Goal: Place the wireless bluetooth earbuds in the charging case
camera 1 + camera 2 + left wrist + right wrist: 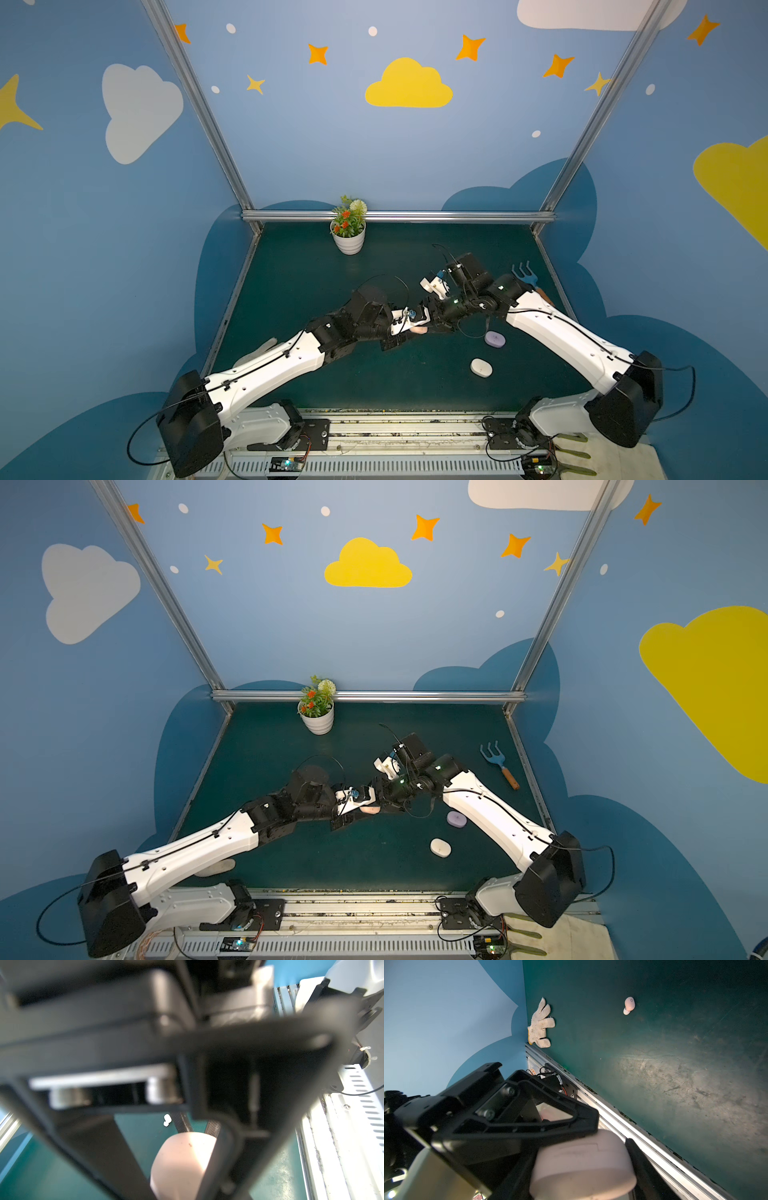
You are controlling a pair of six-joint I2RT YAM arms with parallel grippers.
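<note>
Opening the case (420, 330), lower centre in both top views and clamped by the right gripper (197, 1126), wants the part-open left gripper (174, 1184) pinching only its lid; a bud (629, 1004) lies on the mat (675, 1084).

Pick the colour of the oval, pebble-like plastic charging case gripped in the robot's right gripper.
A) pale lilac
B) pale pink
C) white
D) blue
B: the pale pink oval case is held in the right gripper, while the pale lilac case and the white case lie on the green table.
</note>
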